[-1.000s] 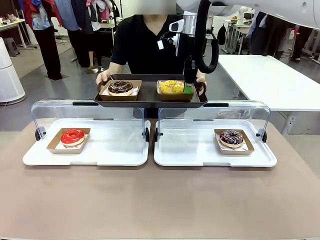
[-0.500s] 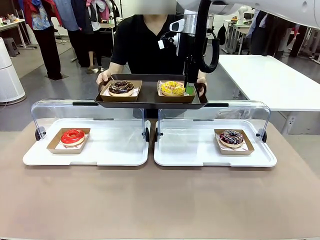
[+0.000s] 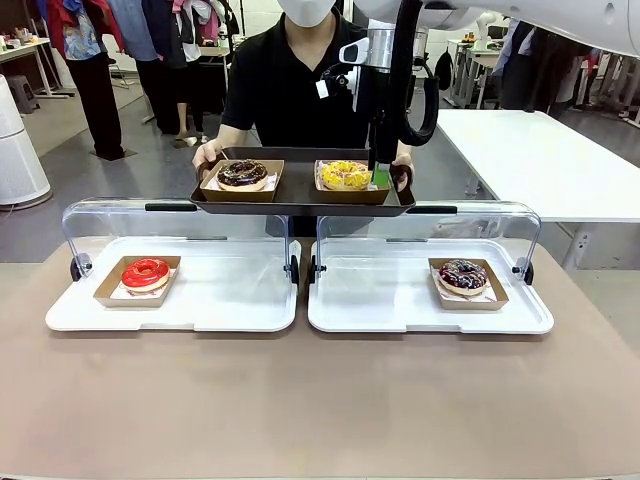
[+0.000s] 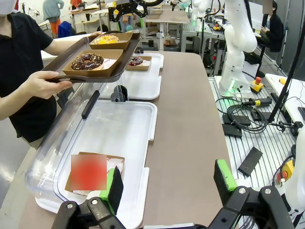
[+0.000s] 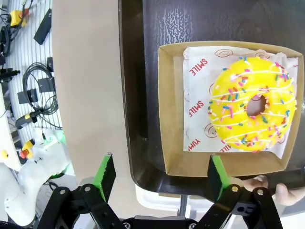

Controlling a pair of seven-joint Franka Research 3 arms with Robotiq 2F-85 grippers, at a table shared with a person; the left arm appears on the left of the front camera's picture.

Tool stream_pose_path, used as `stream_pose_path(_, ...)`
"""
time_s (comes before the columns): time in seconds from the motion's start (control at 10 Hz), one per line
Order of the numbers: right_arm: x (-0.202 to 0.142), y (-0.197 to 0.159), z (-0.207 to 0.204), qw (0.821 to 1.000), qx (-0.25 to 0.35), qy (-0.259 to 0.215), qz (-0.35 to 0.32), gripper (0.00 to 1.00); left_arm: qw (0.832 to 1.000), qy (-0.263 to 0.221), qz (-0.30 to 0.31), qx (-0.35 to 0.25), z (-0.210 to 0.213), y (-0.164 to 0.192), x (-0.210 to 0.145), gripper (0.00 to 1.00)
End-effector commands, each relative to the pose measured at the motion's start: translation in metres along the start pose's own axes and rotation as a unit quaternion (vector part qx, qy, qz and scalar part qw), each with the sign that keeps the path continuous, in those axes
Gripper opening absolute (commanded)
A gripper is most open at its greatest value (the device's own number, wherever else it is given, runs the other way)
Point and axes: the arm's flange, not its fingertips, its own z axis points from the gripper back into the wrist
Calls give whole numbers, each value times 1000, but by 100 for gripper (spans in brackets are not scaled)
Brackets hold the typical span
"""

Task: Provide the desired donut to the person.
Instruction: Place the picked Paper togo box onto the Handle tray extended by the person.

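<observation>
Since a second ago the person's tray (image 3: 300, 200) has stayed at about the same height and the right gripper (image 3: 378, 178) has come up a little off the yellow sprinkled donut (image 3: 344, 174), its jaws now wide and empty over the near right corner of that donut's cardboard box (image 5: 174, 157). In the right wrist view the green pads (image 5: 106, 174) straddle the box's edge and the tray rim, with a fingertip of the person's hand (image 5: 281, 191) just beside one pad; a sideways drift could, I judge, catch the rim or that finger and tip the tray, which also carries the chocolate donut (image 3: 242, 173). Straight up looks the freest way out. Below, the two raised clear lids (image 3: 175, 215) stand along the far edge of the desk under the tray, so a low retreat risks clipping them. The left gripper (image 4: 167, 183), jaws wide and empty, hangs over the near left of the desk beside the white tray (image 3: 230, 300) holding the red donut (image 3: 146, 272); the purple-glazed donut (image 3: 463, 274) sits toward the right edge, with bare desk along the near side.
</observation>
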Motion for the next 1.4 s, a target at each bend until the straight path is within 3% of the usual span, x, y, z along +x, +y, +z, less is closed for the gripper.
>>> stream_pose_path(0.0,-4,13,14,1000,11,8,9,100,1000,-4,-7,4,0,-1,0,100)
stream_pose_path(0.3,-77,84,46,999,-11,-30,7,100,1000,-4,-7,4,0,-1,0,100)
stream_pose_path(0.6,-143,101,56,998,-17,-55,-29,100,1000,-4,-7,4,0,-1,0,100)
stream_pose_path(0.9,-173,107,33,998,-47,-20,-36,100,1000,-4,-7,4,0,-1,0,100)
stream_pose_path(1.2,-183,107,17,997,-48,-15,-61,100,1000,-4,-7,4,0,-1,0,100)
stream_pose_path(1.3,-172,105,23,989,-71,-9,-126,100,1000,-4,-7,4,0,-1,0,100)
